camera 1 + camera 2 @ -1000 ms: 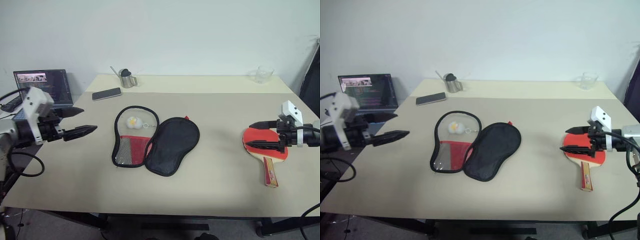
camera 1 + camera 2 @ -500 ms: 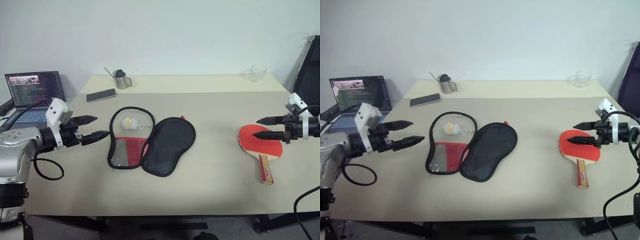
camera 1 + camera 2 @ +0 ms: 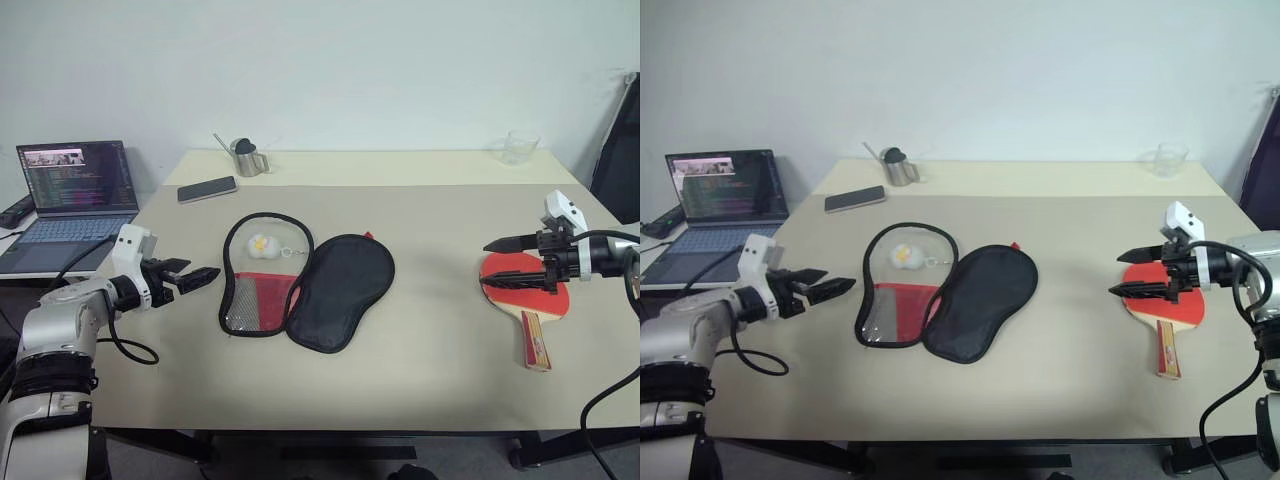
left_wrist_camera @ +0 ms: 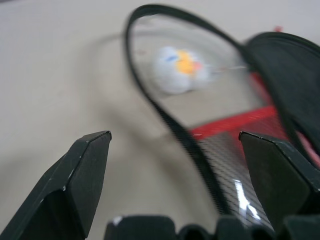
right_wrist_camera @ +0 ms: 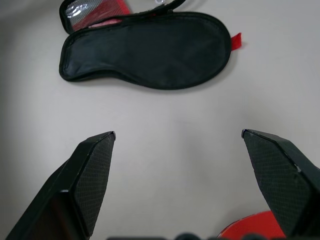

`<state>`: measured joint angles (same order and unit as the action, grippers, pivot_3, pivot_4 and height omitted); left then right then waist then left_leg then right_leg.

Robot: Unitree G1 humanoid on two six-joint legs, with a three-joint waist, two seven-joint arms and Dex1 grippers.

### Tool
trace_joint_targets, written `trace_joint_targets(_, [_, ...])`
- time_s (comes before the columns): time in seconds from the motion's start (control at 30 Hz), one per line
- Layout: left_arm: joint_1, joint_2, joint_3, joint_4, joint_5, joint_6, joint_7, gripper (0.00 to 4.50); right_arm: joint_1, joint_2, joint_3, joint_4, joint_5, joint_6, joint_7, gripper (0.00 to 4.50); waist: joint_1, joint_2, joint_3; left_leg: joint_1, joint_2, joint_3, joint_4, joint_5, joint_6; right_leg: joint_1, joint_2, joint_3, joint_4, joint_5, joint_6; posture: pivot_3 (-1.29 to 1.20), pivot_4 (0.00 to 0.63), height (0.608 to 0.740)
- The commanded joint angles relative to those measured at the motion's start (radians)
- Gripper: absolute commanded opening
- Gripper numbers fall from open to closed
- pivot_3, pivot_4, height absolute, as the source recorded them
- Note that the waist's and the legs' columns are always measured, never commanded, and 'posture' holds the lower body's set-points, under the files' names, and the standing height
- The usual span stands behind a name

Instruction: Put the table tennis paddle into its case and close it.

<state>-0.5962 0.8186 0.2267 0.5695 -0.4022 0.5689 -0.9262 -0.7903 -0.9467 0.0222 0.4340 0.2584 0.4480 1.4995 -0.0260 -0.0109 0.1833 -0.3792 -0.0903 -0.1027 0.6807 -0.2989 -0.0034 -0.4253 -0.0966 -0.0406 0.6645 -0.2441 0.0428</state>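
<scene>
Head views are giving me the whole desk (image 3: 420,350), w/ a laptop (image 3: 75,195) off its left edge; my wrist views are giving only close-ups. L wrist view is showing the case (image 4: 260,130) lying open: black rim, mesh pocket, white fluffy charm (image 4: 181,70) inside. R wrist view is showing the case's black half and a sliver of the paddle (image 5: 250,229).

My left end effector (image 3: 198,277) is spread wide, holding nothing, hovering just beside the case's rim, which is sitting straight ahead of its tips.

My right end effector (image 3: 492,263) is also spread wide and empty, hanging over the paddle's red blade; can't tell if it's touching. Handle is trailing back toward me. Case is lying well apart from this end effector.
</scene>
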Motion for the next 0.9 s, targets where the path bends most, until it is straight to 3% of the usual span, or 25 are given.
trace_joint_targets(0.03, [-0.031,-0.016,0.043,0.028,-0.040,0.036,-0.010,4.50,0.013,-0.024,-0.030,-0.045,0.023,0.015,-0.002,4.47,0.000,0.000,0.000,0.000,0.000,0.000,0.000,0.000,0.000,0.000,0.000,0.000,0.000,0.000,0.000,0.00,0.150,0.740])
trace_joint_targets(0.4, [-0.066,-0.120,-0.013,0.074,-0.022,0.085,-0.002,4.50,0.023,-0.025,-0.036,-0.082,0.038,0.039,-0.020,4.47,0.000,0.000,0.000,0.000,0.000,0.000,0.001,0.000,0.000,0.000,0.000,0.000,0.000,0.000,0.000,0.00,0.150,0.740])
trace_joint_targets(0.67, [-0.056,-0.205,-0.045,-0.001,-0.011,0.156,0.070,4.50,0.037,-0.037,-0.042,-0.099,0.052,0.044,-0.033,4.47,0.003,0.000,-0.001,0.001,-0.001,0.000,0.001,0.000,0.000,0.001,-0.001,0.000,0.001,0.000,0.001,0.00,0.150,0.740])
trace_joint_targets(0.77, [-0.047,-0.224,-0.046,-0.024,-0.001,0.160,0.103,3.85,0.044,-0.042,-0.045,-0.112,0.060,0.050,-0.040,4.50,0.010,0.000,-0.001,0.001,-0.001,0.000,0.002,0.000,0.000,0.001,-0.001,0.000,0.001,0.001,0.001,0.00,0.150,0.740])
trace_joint_targets(0.9, [-0.030,-0.248,-0.035,-0.085,-0.018,0.184,0.128,2.45,0.054,-0.048,-0.051,-0.130,0.067,0.057,-0.046,4.50,0.020,0.000,-0.001,0.000,-0.001,-0.001,0.002,0.000,0.000,0.001,-0.001,0.000,0.000,0.001,0.001,0.00,0.150,0.740])
